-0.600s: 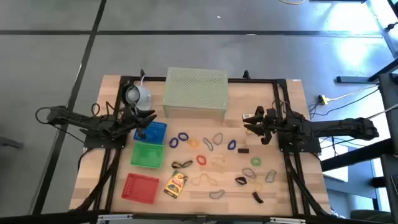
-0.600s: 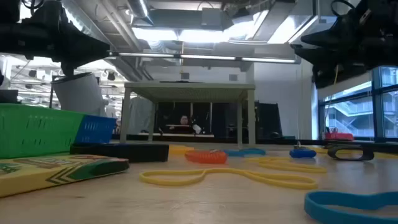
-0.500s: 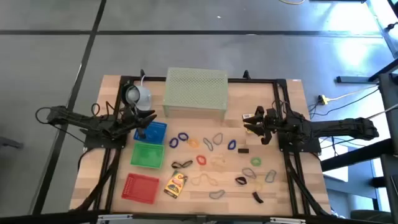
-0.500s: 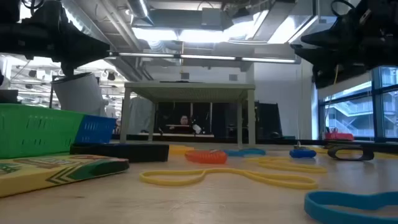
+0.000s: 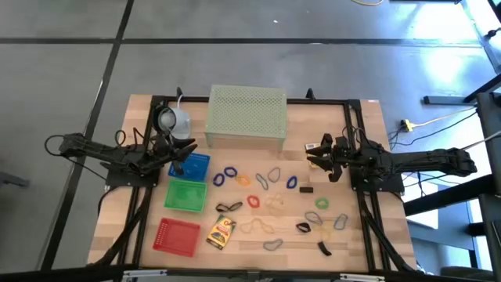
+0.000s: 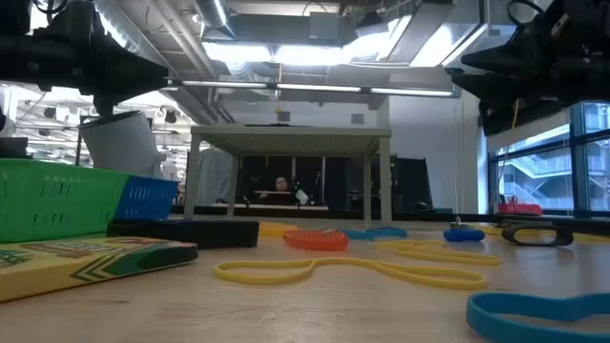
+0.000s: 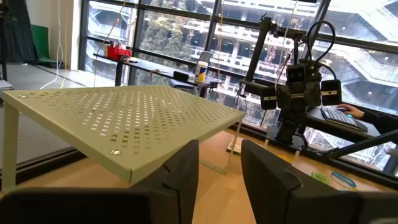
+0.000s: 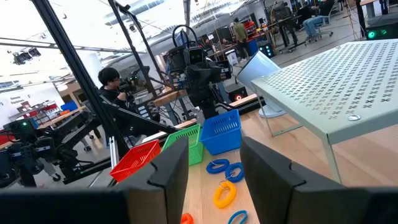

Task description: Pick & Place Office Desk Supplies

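Observation:
Thin loops lie flat on the wooden table between the arms: blue ones (image 5: 225,174), an orange one (image 5: 244,180), a red one (image 5: 254,201), a green one (image 5: 322,204) and tan ones (image 6: 348,271). A yellow printed box (image 5: 221,231) lies near the front edge, and black clips (image 5: 306,189) (image 5: 324,249) lie to the right. My left gripper (image 5: 184,149) hovers over the blue basket's far corner, open and holding nothing (image 7: 219,180). My right gripper (image 5: 313,154) hovers right of the loops, open and holding nothing (image 8: 214,180).
A pale green mesh stand (image 5: 246,116) takes up the far middle, with a white round lamp-like object (image 5: 174,120) to its left. Blue (image 5: 194,166), green (image 5: 185,194) and red (image 5: 177,236) baskets stand in a row at the left. A person sits beyond the table (image 8: 112,84).

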